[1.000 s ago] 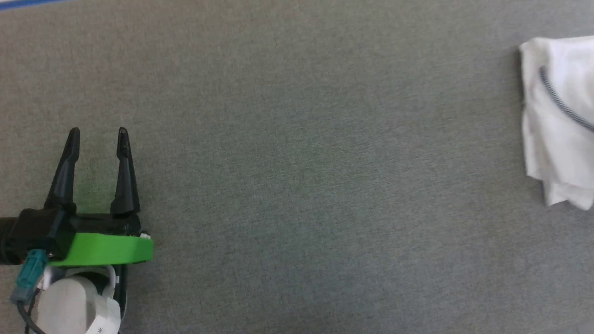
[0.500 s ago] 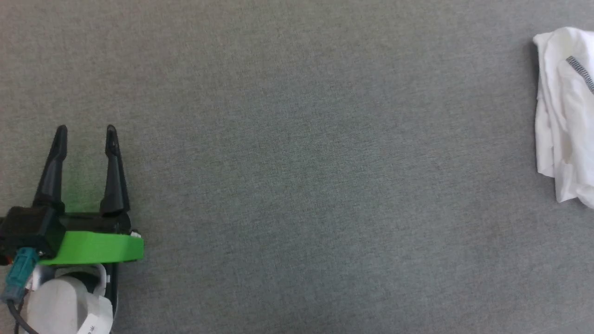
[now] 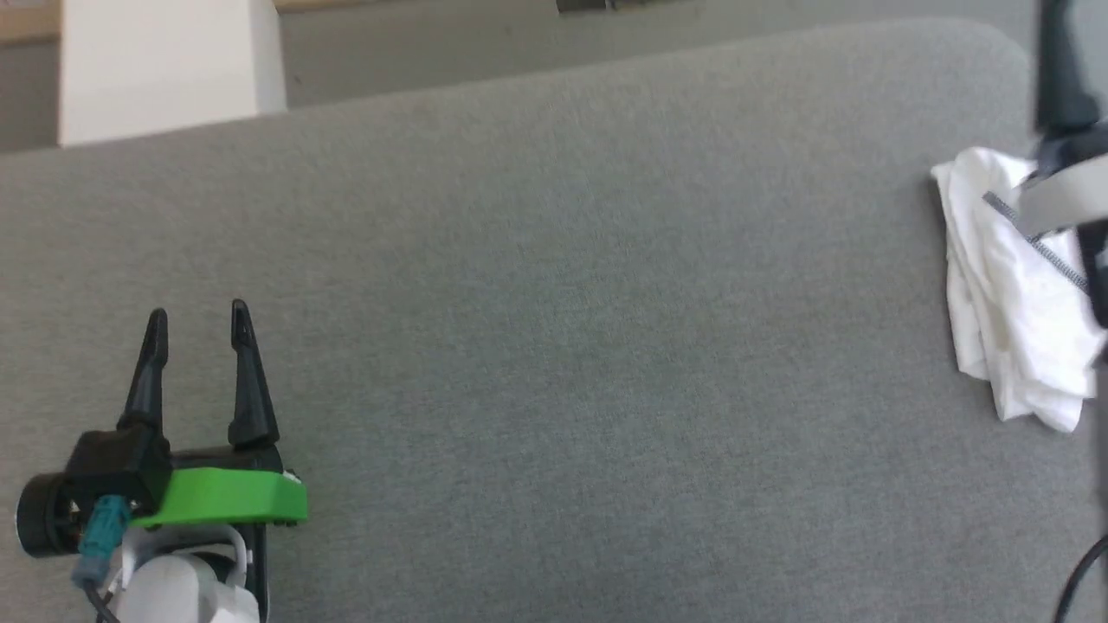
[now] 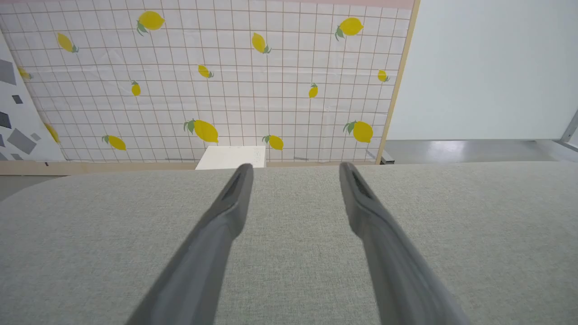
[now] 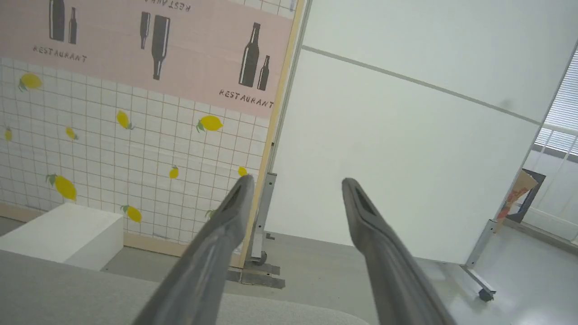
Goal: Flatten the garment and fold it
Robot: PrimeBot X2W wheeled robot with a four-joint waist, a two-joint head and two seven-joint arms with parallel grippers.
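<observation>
The thin white zigzag-stitched fabric garment [image 3: 995, 294] lies folded on our grey cloth-covered table [image 3: 563, 303]; our left gripper [image 3: 198, 313] and right gripper [image 5: 295, 180] both stand released, fingers spread.

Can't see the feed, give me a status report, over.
Left gripper jaws open, empty. Right gripper jaws open, empty. Garment folded in layers at right end of table. White box beyond the table, nothing blocking.
</observation>
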